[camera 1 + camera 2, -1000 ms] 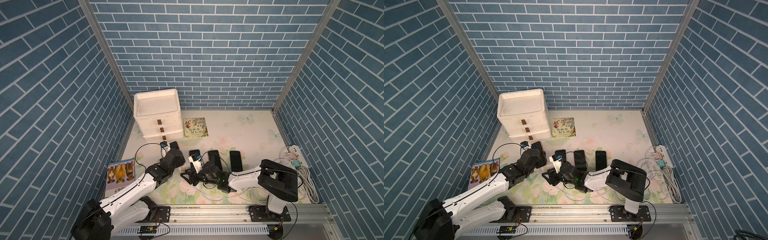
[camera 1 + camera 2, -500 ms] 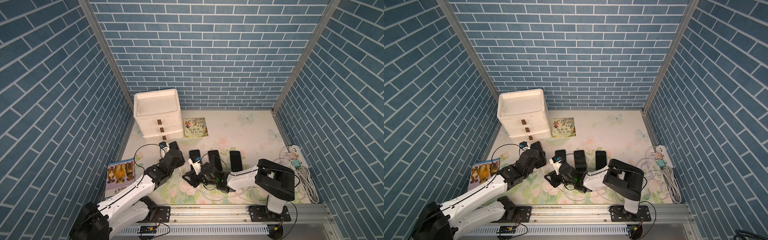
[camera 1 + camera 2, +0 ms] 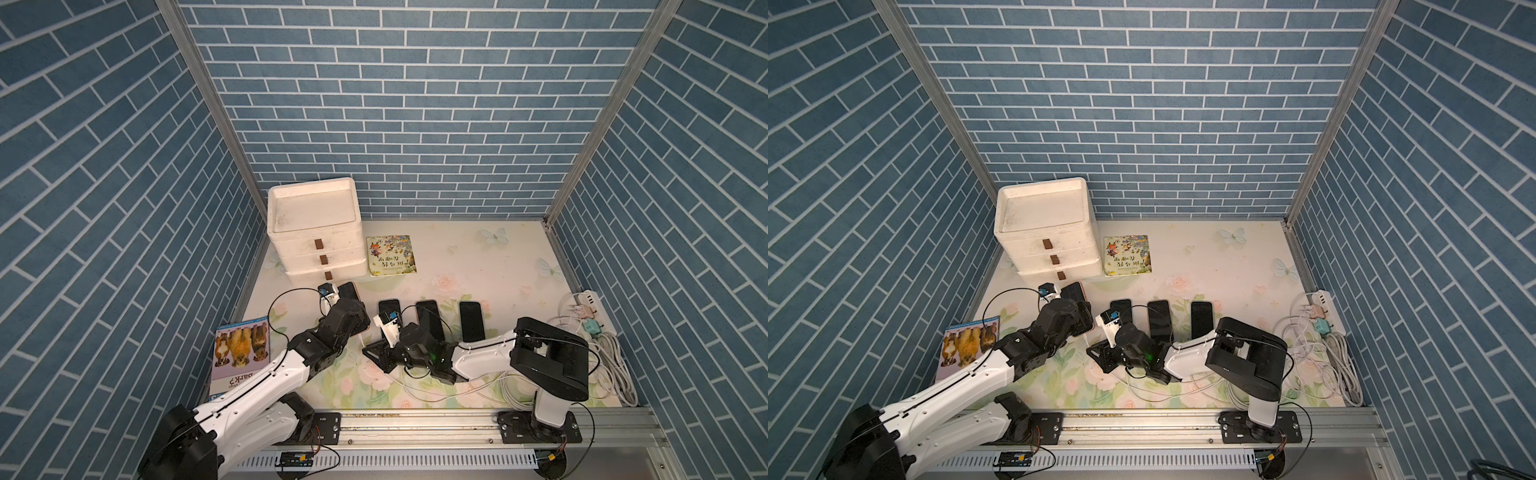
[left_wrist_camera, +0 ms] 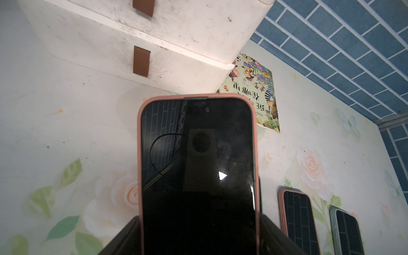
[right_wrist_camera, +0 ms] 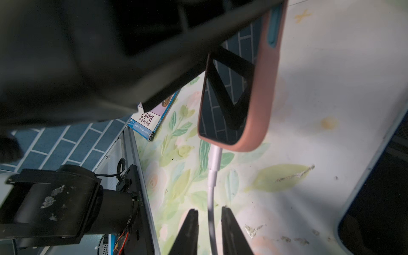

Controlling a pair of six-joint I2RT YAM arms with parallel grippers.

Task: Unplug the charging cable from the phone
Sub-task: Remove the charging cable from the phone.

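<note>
The phone (image 4: 198,165), dark-screened in a pink case, is held up off the table in front of the drawer unit, its far end showing in both top views (image 3: 348,291) (image 3: 1073,291). My left gripper (image 4: 199,220) is shut on it, one finger (image 4: 128,231) against each long side. The white charging cable (image 5: 214,176) is plugged into the phone's (image 5: 260,99) near end. My right gripper (image 5: 209,212) straddles the cable a little behind the plug. It is open, with a narrow gap each side of the cable. In a top view the right gripper (image 3: 376,353) lies low over the table.
Three more phones (image 3: 389,309) (image 3: 428,316) (image 3: 471,320) lie in a row to the right. A white drawer unit (image 3: 313,224) and a picture book (image 3: 390,254) stand behind. A dog book (image 3: 241,349) lies left, a power strip (image 3: 588,307) with coiled cables (image 3: 615,365) right.
My right gripper's jaws have narrowed around the cable and the arm has edged slightly left. The left arm and phone have not moved.
</note>
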